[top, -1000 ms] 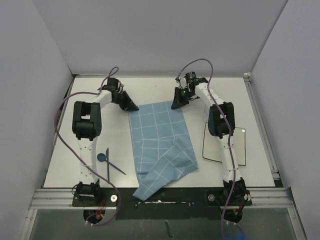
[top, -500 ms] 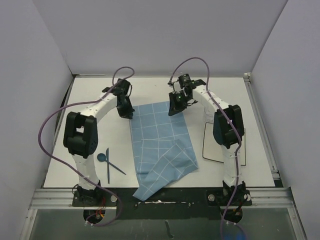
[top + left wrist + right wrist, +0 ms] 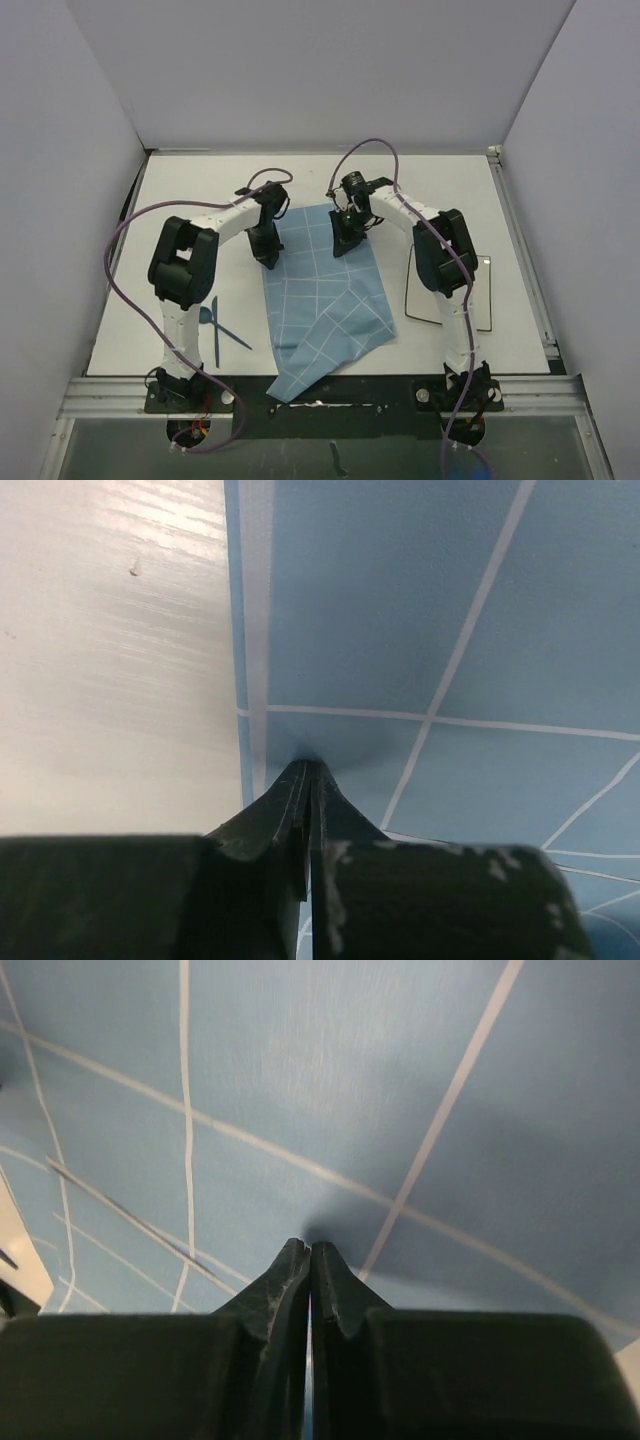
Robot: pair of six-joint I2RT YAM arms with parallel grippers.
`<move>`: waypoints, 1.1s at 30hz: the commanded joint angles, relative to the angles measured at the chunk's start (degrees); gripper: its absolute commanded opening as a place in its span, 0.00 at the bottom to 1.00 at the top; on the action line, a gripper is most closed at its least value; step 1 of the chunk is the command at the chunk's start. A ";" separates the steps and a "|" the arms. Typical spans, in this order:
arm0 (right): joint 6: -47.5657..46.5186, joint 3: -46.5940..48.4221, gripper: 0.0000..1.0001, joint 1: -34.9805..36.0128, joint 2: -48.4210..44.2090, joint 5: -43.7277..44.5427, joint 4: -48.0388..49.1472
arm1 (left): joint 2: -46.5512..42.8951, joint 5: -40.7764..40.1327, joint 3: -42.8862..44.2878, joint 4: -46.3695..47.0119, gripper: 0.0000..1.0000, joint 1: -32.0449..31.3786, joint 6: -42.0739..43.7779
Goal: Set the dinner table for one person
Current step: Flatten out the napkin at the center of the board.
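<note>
The dinner table (image 3: 190, 200) is a white top, and a blue white-gridded mat (image 3: 318, 272) lies along its middle. The mat's near right part is folded over itself, and its near corner hangs onto the black rail. My left gripper (image 3: 266, 258) is shut, its tip touching the mat just inside the left edge (image 3: 308, 765). My right gripper (image 3: 338, 247) is also shut, with its tip down on the mat's far right part (image 3: 309, 1247). Neither holds anything. In both wrist views the mat (image 3: 430, 610) (image 3: 330, 1090) lies flat under the tips.
A dark blue spoon (image 3: 204, 314) and a second slim dark blue utensil (image 3: 215, 342) lie crossed at the near left. A clear square plate with a dark rim (image 3: 408, 290) sits at the right, partly behind the right arm. Grey walls enclose three sides.
Both grippers have moved from the mat's far corners toward the near side, over the cloth. The mat has stayed in place.
</note>
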 commanded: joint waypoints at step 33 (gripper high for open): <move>-0.35 33.23 0.00 -10.50 17.05 -4.85 -4.34 | 33.06 6.03 58.70 -18.51 0.00 13.35 7.29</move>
